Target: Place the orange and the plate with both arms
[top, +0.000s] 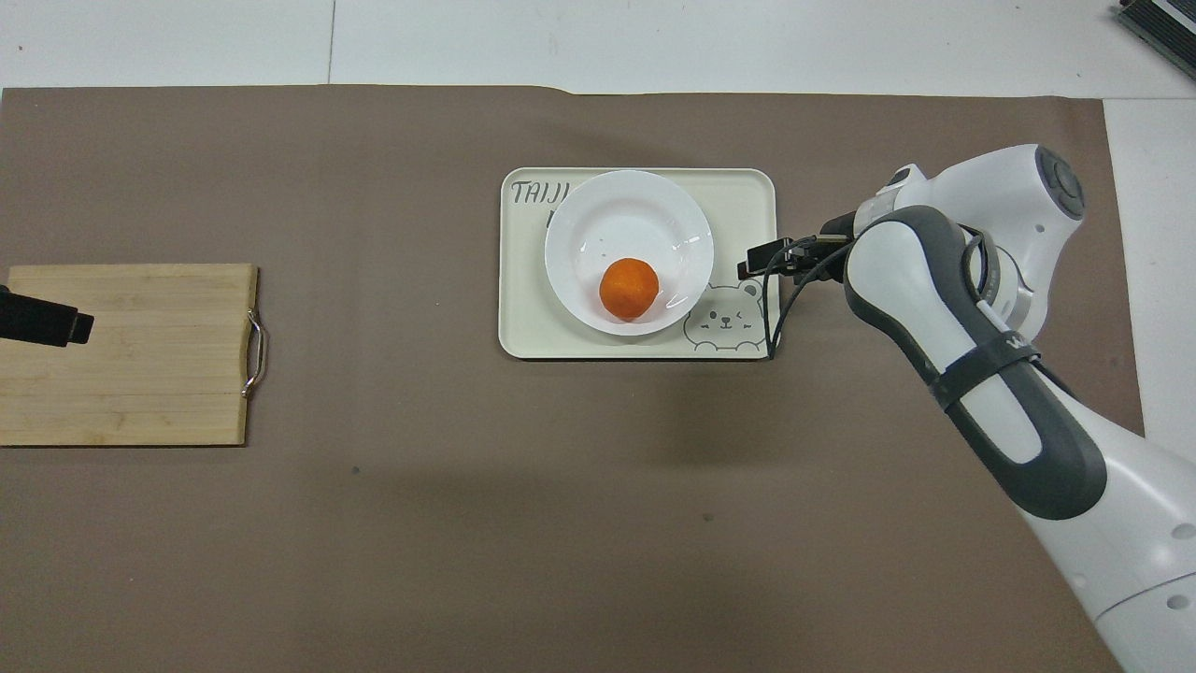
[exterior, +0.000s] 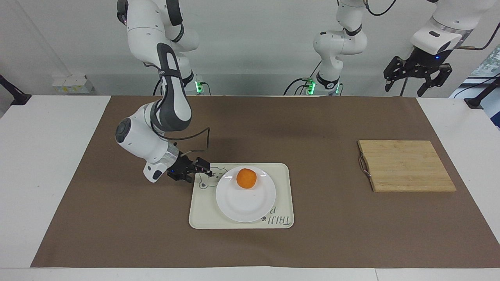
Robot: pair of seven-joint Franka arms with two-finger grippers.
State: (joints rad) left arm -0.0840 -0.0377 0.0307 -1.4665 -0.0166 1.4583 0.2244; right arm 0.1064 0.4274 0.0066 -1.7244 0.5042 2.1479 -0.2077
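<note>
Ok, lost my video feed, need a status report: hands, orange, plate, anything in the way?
Right hand open, at tray edge, off plate. Left hand open, waiting raised. Orange on plate, plate on tray. Nothing in the way.

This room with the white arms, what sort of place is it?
Probably a robotics lab: two robot arms bolted at a table covered with brown paper, with a plate, an orange and a cutting board as test props.

The tray (top: 523, 280) reads "TAIJI", partly hidden.
</note>
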